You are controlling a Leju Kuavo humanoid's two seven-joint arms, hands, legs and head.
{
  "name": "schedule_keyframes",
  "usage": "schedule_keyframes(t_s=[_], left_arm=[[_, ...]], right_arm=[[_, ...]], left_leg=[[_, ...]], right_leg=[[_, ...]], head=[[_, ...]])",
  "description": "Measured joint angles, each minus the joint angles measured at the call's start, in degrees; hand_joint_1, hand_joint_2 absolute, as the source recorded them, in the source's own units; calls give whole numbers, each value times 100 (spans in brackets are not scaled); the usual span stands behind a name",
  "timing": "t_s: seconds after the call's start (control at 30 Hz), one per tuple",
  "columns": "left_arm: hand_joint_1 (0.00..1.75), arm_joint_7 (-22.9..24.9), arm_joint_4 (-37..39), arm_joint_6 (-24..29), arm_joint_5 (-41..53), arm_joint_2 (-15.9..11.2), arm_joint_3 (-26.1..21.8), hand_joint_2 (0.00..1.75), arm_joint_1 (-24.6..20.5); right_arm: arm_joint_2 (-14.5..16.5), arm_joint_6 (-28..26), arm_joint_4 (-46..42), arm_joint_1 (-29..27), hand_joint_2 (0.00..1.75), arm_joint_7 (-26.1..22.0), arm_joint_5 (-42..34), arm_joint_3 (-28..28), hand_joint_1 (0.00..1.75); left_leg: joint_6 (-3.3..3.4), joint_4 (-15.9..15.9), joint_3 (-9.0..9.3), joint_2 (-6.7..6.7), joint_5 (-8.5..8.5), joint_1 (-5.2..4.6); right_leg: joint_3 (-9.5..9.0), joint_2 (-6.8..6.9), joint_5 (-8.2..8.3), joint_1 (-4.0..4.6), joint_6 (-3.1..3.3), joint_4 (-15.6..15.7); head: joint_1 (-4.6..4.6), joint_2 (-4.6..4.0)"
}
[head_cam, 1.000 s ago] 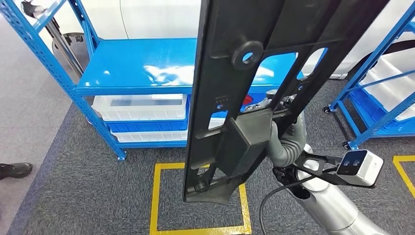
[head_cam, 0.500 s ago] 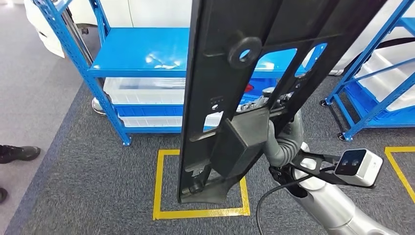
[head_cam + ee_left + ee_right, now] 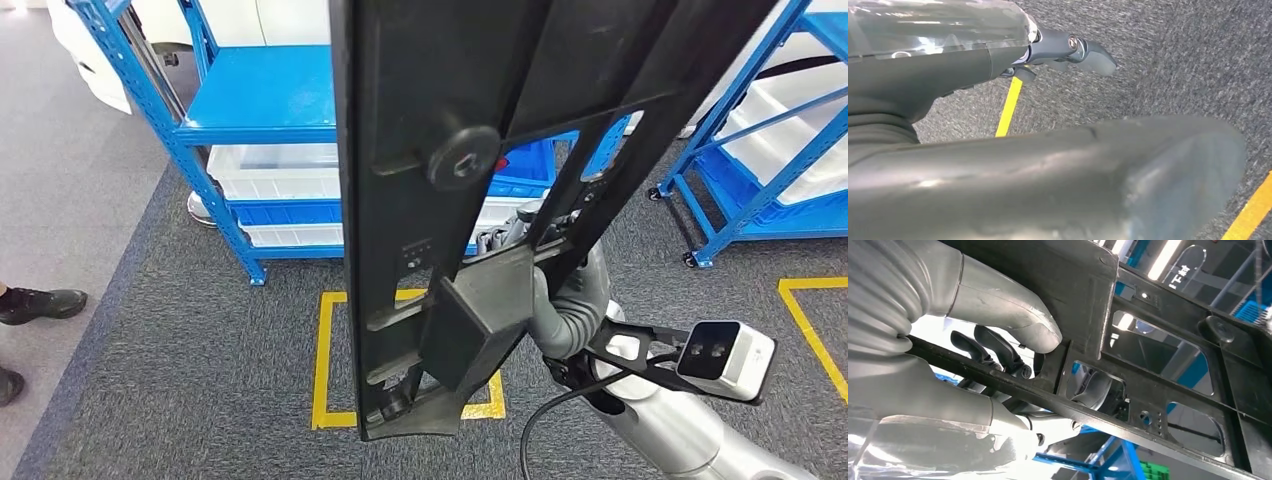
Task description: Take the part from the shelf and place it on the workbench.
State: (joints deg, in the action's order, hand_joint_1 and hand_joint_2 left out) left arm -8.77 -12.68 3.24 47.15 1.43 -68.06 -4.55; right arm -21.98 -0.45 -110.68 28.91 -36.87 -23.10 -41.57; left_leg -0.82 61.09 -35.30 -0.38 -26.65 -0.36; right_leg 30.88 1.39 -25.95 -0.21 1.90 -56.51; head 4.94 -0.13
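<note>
Head view: the part (image 3: pixel 420 200), a long black frame, stands near upright before the blue shelf (image 3: pixel 265 100), carried by your right hand (image 3: pixel 560 290); keep it clear of the uprights.
Left wrist view: left hand (image 3: pixel 1068 47) hangs over carpet, fingers apart, holding nothing.
Right wrist view: thumb and fingers (image 3: pixel 998 352) clamp a rail of the part; keep that clamp firm until you reach the desk.

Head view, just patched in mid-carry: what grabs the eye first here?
The long black plastic frame part dominates, held upright right in front of the camera and blocking the middle of the picture. The right robot hand grips it near its lower end, beside a boxy black block on the part. Behind stands a blue shelf rack holding clear bins, with a yellow taped square on the grey carpet below.
</note>
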Motion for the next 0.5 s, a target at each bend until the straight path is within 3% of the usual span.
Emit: schedule_keyframes(t_s=[0.07,0.1,0.13,0.17,0.2,0.27,0.3,0.37,0.43,0.5], left_arm=[[0,-6,0,27,-5,12,-19,0,3],[0,-9,0,52,-10,17,-31,0,4],[0,-11,0,84,-15,26,-45,0,7],[0,-11,0,119,-20,35,-59,0,10],[0,-13,0,153,-24,43,-71,0,13],[0,-20,0,203,-37,57,-93,0,19],[0,-32,0,226,-47,63,-104,0,22],[0,-82,-1,298,-56,73,-125,0,32],[0,-142,-2,371,-25,80,-135,0,33],[0,-183,-4,388,26,86,-133,0,24]], right_arm=[[-1,67,-5,-36,175,-1,46,-20,175],[-1,128,-5,-72,175,-3,69,-27,175],[-1,198,-5,-112,175,-5,83,-31,175],[-1,268,-5,-151,175,-8,88,-32,175],[-1,335,-5,-181,175,-13,90,-31,175],[-1,423,-4,-211,175,-21,95,-18,175],[-1,451,-2,-222,175,-25,112,-7,175],[-1,480,2,-272,175,-27,186,29,175],[-1,475,-21,-354,175,-16,306,84,175],[1,449,-90,-441,175,4,456,148,175]], left_leg=[[-56,764,-318,1,-432,20],[-75,1103,-452,1,-573,30],[-88,1264,-497,1,-609,40],[-95,1194,-428,-1,-535,50],[-97,893,-244,-20,-376,63],[-81,75,218,-209,-76,92],[-56,-203,363,-291,-2,99],[13,-354,424,-335,14,81],[97,-391,419,-228,67,75],[174,-443,414,-125,123,83]], right_leg=[[57,6,43,10,26,0],[89,-10,62,14,21,-9],[119,-31,77,15,13,-22],[146,-60,90,12,0,-39],[169,-98,99,8,-14,-58],[221,-168,113,4,-51,-111],[252,-211,125,3,-81,-134],[305,-302,164,-9,-156,-151],[343,-358,178,-25,-224,-158],[491,-306,-33,-29,-259,-453]], head=[[0,0],[0,0],[0,0],[0,0],[0,0],[0,0],[0,0],[0,0],[0,0],[0,0]])
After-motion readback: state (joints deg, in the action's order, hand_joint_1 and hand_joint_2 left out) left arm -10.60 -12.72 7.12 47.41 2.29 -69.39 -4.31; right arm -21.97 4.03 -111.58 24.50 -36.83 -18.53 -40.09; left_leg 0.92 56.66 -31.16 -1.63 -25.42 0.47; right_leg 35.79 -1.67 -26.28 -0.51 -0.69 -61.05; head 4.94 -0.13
